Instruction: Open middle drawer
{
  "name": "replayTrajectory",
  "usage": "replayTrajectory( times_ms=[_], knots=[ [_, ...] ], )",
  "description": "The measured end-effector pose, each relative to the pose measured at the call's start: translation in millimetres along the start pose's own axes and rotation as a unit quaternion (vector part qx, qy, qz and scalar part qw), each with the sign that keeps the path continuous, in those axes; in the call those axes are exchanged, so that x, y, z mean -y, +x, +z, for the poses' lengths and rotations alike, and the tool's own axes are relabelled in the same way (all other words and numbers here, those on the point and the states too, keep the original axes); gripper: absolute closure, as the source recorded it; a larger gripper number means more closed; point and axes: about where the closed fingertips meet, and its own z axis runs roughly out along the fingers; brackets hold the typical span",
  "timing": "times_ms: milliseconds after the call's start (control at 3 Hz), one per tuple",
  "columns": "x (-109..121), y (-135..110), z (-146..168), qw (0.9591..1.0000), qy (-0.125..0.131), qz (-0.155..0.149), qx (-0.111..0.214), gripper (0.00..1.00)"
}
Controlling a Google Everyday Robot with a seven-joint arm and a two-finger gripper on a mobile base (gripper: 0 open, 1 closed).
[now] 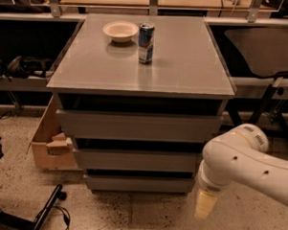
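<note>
Your cream end effector hangs below and right of the plain grey middle drawer, whose flat front runs horizontally. It is not gripping; whether it is open, you cannot tell.

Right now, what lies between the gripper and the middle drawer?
No object, in the camera view: the gripper hangs below and right of the middle drawer, over speckled floor.

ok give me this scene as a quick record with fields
middle drawer: shut, between top drawer and bottom drawer
gripper: low, right of the bottom drawer, pointing down, apart from the drawers
cabinet top: white bowl and blue drink can near the back
floor left: open cardboard box
</note>
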Motion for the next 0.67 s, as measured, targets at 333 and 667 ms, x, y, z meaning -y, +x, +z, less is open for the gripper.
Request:
replayTrajectory(
  times_ms=[333, 667],
  knots=[
    [-2.2, 8.0, 68.7, 0.9996, -0.021, 0.004, -0.019, 0.00],
    [-2.2, 8.0, 68.4, 0.9996, -0.020, 0.004, -0.019, 0.00]
  ],
)
